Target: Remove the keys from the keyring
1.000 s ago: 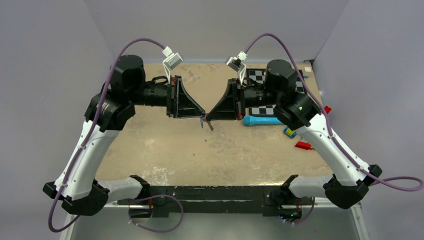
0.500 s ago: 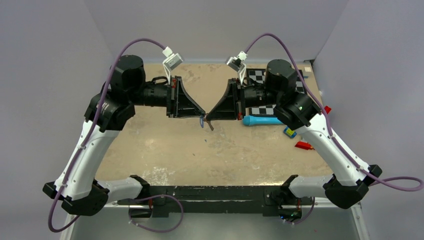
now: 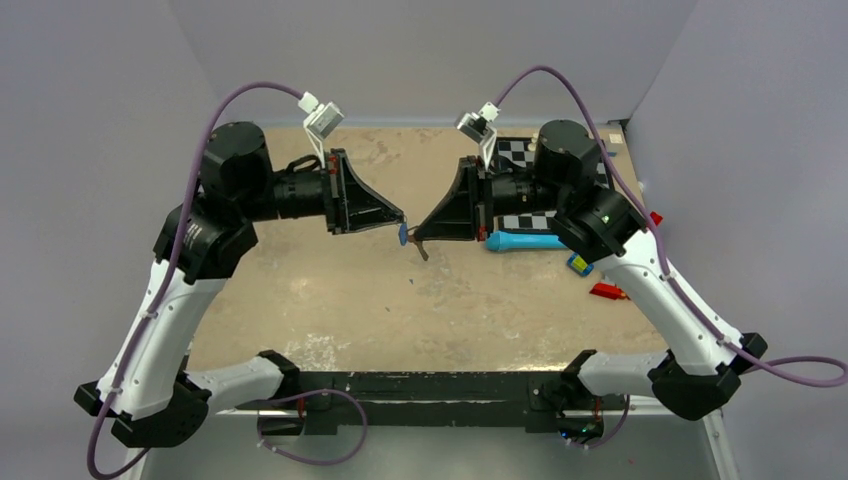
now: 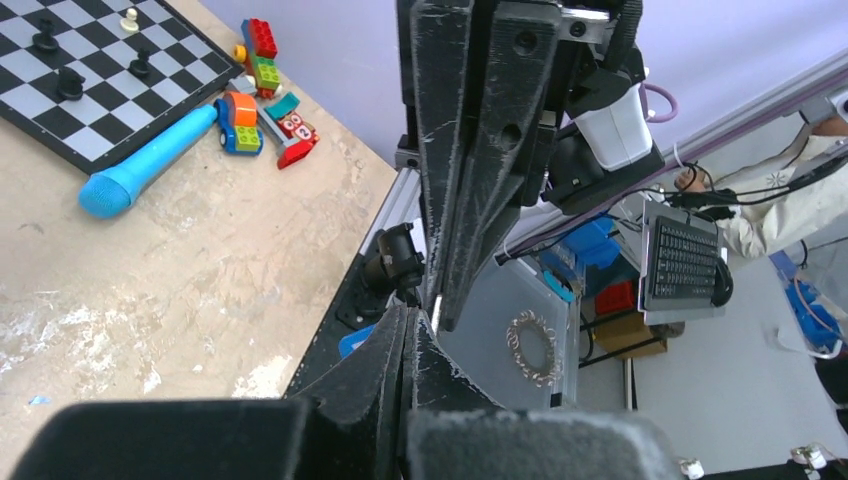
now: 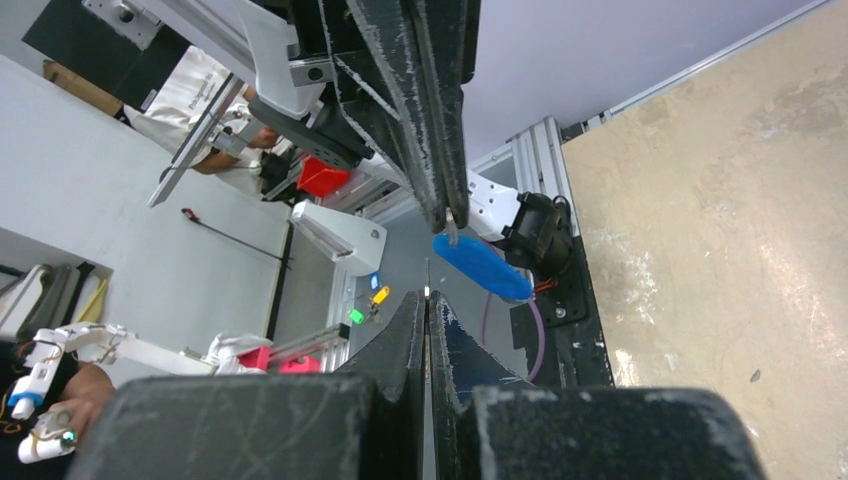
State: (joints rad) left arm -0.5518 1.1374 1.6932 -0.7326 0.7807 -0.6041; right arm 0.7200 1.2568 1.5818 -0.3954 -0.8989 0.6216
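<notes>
Above the middle of the worktop [image 3: 330, 290], somewhat toward its far edge, the two arms point their grippers at each other, tip close to tip but not touching. The left gripper [image 3: 402, 221] has its jaws pressed together on the grey metal end of the keys [image 3: 403, 235]. In the right wrist view their bright blue oval plastic piece [image 5: 480, 265] hangs just under that gripper's tips, held in the air clear of the worktop. The right gripper [image 3: 414, 236] sits just beside and slightly lower, jaws closed tip to tip. A thin grey sliver shows at its fingertips in its own wrist view, and a small dark piece hangs under its tip in the top view. Whether either is pinched, and whether it is joined to the blue oval, I cannot tell. A light-blue tube-shaped tool [image 3: 523, 241] lies on the worktop toward the right edge, behind the right gripper, its far side against a chessboard [image 3: 522, 150] in the far right corner. A small blue-and-yellow block [image 3: 579, 264] and a red piece [image 3: 607, 292] lie nearer the right edge, apart from each other.
</notes>
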